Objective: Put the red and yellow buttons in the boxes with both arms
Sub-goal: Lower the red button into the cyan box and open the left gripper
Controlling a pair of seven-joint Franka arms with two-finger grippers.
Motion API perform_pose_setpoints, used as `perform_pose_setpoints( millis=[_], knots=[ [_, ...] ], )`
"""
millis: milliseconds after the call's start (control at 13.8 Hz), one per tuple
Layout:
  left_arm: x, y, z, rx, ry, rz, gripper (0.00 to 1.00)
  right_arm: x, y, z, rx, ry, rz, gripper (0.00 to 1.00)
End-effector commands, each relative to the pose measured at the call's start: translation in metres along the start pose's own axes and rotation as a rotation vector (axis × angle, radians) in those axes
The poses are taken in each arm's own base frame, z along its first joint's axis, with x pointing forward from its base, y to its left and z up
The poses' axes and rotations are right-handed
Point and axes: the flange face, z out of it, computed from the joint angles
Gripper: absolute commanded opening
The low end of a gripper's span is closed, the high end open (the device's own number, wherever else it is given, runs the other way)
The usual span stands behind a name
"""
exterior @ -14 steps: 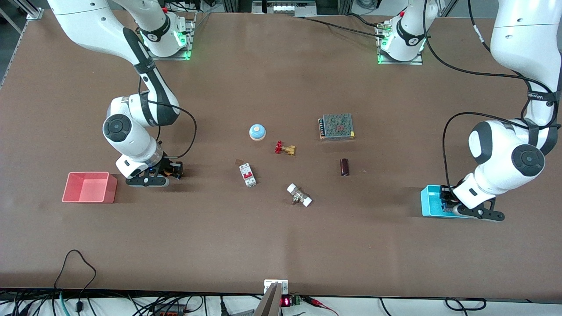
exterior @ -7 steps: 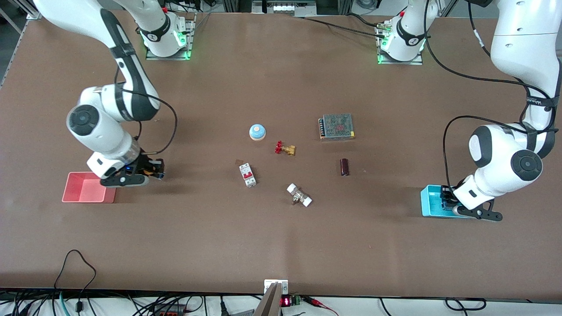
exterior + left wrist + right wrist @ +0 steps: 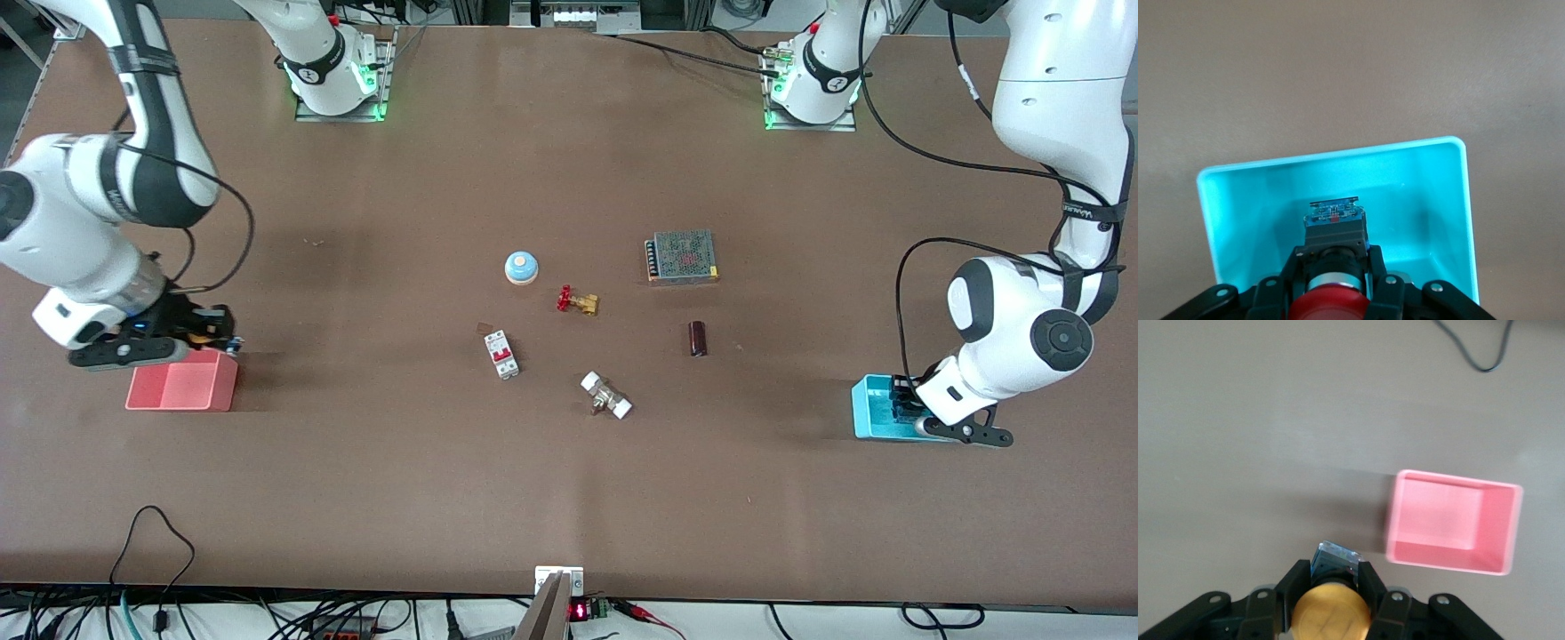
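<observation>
My black left claw [image 3: 1331,283] grips a red-capped button [image 3: 1330,307] over cyan bin [image 3: 1451,200]; my right claw [image 3: 1331,600] grips an orange-yellow-capped button [image 3: 1331,613] near pink bin [image 3: 1451,553].

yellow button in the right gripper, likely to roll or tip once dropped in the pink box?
Probably tips: the yellow button has a wide round cap on a narrower body. It looks rigid. The pink box has low walls that should stop any roll.

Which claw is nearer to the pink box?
Right. The right claw, holding the yellow button, is by the pink box; the left claw is over the cyan box.
</observation>
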Motion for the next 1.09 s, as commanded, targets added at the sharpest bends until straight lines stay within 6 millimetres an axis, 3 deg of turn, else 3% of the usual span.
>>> perform_pose_setpoints(
  millis=[0,145,218,291,436,508,581,872,1017],
  knots=[
    [0.003,-0.001,0.003,-0.004,-0.007,0.015,0.12,-0.005,0.045,0.000,-0.022,-0.007,-0.015,0.39],
    [0.002,0.000,0.008,-0.005,-0.012,0.011,0.17,-0.004,0.072,0.016,-0.039,-0.013,0.000,0.39],
    [0.002,0.001,0.011,-0.007,-0.016,0.009,0.32,-0.001,0.080,0.024,-0.041,-0.013,-0.014,0.39],
    [0.002,0.001,0.011,-0.007,-0.015,0.009,0.54,0.004,0.087,0.030,-0.049,-0.001,-0.014,0.39],
    [0.003,0.001,0.011,-0.008,-0.014,0.010,0.75,0.010,0.097,0.046,-0.067,0.026,-0.018,0.39],
    [0.002,0.001,0.012,-0.009,-0.015,0.014,0.92,0.014,0.098,0.054,-0.076,0.042,-0.027,0.39],
    [0.002,0.002,0.010,-0.013,-0.015,0.015,1.00,0.018,0.101,0.064,-0.087,0.058,-0.044,0.39],
    [0.002,0.003,0.001,-0.015,-0.009,0.014,1.00,0.022,0.105,0.089,-0.088,0.066,-0.053,0.39],
    [0.004,0.011,-0.036,-0.014,0.000,0.023,1.00,0.022,0.103,0.106,-0.065,0.087,-0.024,0.39]
  ],
)
